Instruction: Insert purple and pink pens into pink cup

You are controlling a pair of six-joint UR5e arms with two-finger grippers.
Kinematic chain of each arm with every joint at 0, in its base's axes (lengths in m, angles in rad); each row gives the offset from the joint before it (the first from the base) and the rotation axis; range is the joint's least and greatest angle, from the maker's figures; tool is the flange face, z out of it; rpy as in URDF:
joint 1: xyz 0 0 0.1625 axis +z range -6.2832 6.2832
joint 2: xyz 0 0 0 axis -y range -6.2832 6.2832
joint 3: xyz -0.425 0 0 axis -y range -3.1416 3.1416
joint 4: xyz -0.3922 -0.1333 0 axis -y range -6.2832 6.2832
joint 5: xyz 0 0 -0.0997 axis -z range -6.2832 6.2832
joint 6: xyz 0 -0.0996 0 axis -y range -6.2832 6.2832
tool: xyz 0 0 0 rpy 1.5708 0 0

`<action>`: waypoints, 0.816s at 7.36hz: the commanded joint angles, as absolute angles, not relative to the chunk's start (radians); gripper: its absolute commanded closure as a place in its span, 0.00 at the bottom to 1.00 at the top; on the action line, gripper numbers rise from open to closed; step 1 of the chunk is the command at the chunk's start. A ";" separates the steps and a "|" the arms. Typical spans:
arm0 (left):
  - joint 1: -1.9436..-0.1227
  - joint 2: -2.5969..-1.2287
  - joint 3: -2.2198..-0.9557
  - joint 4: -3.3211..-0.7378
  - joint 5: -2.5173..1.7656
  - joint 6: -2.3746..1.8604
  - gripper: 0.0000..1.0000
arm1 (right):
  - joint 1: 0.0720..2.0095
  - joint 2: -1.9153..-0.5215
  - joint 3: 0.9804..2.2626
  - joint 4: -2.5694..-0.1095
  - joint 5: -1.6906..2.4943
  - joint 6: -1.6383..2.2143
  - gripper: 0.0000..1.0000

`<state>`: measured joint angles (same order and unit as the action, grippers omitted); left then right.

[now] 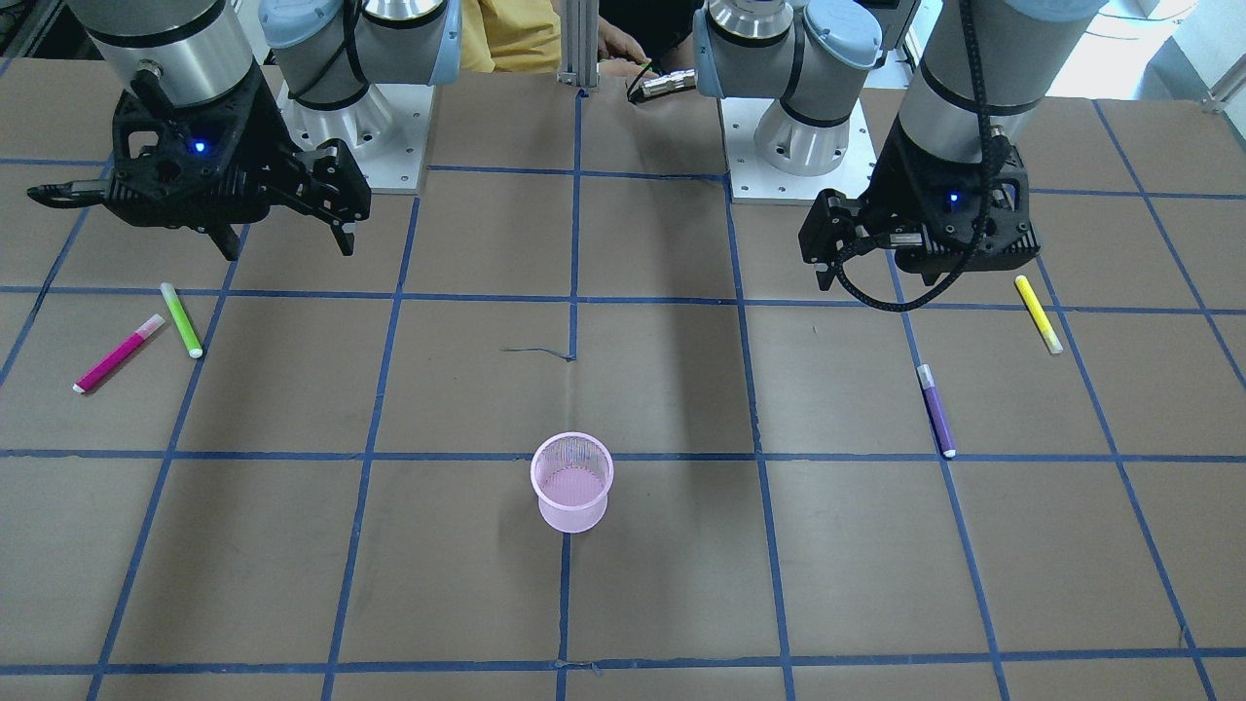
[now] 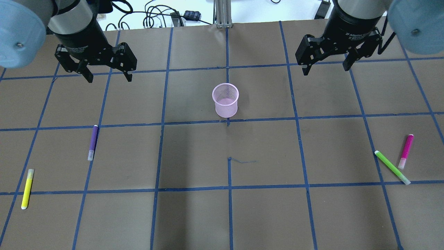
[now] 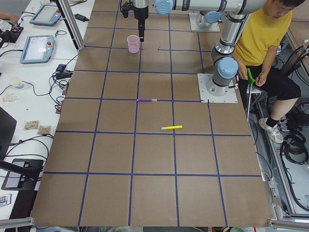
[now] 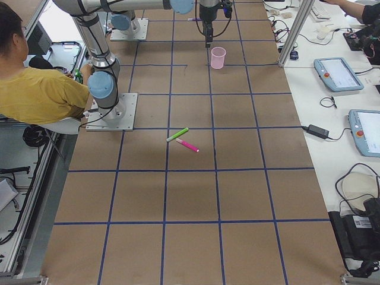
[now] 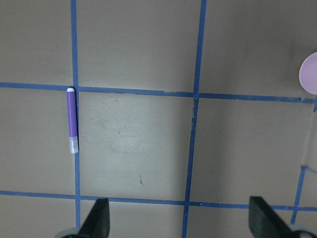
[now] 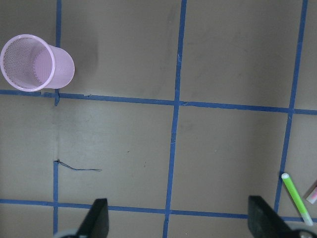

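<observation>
The pink mesh cup (image 2: 225, 100) stands upright and empty at the table's middle. The purple pen (image 2: 93, 142) lies on a blue tape line on the robot's left side and also shows in the left wrist view (image 5: 72, 119). The pink pen (image 2: 406, 151) lies on the robot's right side, beside a green pen (image 2: 392, 167). My left gripper (image 2: 107, 74) hangs open and empty above the table, beyond the purple pen. My right gripper (image 2: 326, 69) hangs open and empty, beyond the pink pen. The cup also shows in the right wrist view (image 6: 35, 63).
A yellow pen (image 2: 27, 188) lies on the table's left side. Blue tape lines grid the brown table (image 2: 263, 152). A person in a yellow shirt (image 3: 263, 38) sits behind the robot bases. Cables and tablets lie on the white bench beyond the far edge.
</observation>
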<state>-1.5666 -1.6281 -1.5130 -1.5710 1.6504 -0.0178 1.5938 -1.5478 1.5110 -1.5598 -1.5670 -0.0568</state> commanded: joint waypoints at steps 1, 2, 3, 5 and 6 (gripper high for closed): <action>-1.568 -1.621 -1.525 -1.562 1.657 -0.023 0.00 | 1.594 -1.548 1.512 -1.559 -1.577 -0.060 0.00; -1.568 -1.620 -1.525 -1.562 1.657 -0.023 0.00 | 1.594 -1.548 1.511 -1.559 -1.577 -0.060 0.00; -1.568 -1.620 -1.525 -1.562 1.657 -0.023 0.00 | 1.594 -1.548 1.500 -1.554 -1.603 -0.101 0.00; -1.568 -1.620 -1.525 -1.562 1.657 -0.023 0.00 | 1.569 -1.545 1.503 -1.554 -1.602 -0.272 0.00; -1.568 -1.620 -1.525 -1.563 1.657 -0.023 0.00 | 1.478 -1.545 1.509 -1.549 -1.601 -0.483 0.00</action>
<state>-1.5677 -1.6200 -1.5247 -1.5619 1.6567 -0.0230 1.5562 -1.5459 1.5034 -1.5531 -1.6016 -0.2720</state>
